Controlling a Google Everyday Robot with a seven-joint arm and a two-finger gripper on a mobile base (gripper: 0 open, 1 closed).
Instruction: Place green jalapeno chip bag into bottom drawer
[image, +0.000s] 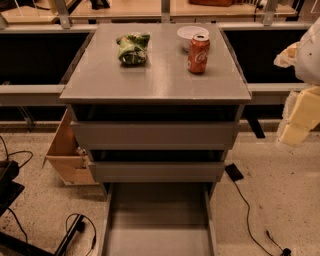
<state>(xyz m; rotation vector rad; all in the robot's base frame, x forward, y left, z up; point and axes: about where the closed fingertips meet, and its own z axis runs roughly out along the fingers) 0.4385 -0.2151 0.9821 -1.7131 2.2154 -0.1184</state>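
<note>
**Camera view: sole view, looking down on the front of the cabinet**

- Green jalapeno chip bag (133, 48): crumpled foil, lying on the worktop (160, 80) at its rear left. Free on all sides and not held by anything.
- Red soda can (198, 53): upright at the rear right of the worktop, well apart from the bag. Not part of the task.
- White bowl (191, 33): just behind the can and partly hidden by it.
- Bottom drawer (157, 220): pulled fully out toward the camera. Its flat grey floor is bare and the side rails are visible.
- Two upper drawers (155, 135): both pushed in.
- Pincer (296, 125): pale cream parts at the right edge of the frame, off to the side of the cabinet well above worktop level and far from the bag. It carries nothing. It is fully open.
- Cardboard box (67, 155): on the floor against the cabinet's left side.
- Cables (250, 210): trailing on the floor to the right.

**Step in hand (judgement):** the approach. The drawer is ready, and the bag has not yet been picked up.

**Next move calls for (judgement):** bringing the pincer left across the worktop, passing clear of the can and bowl. It should then descend on the bag from above with a light grip, since thin foil will crush and may slip.
</note>
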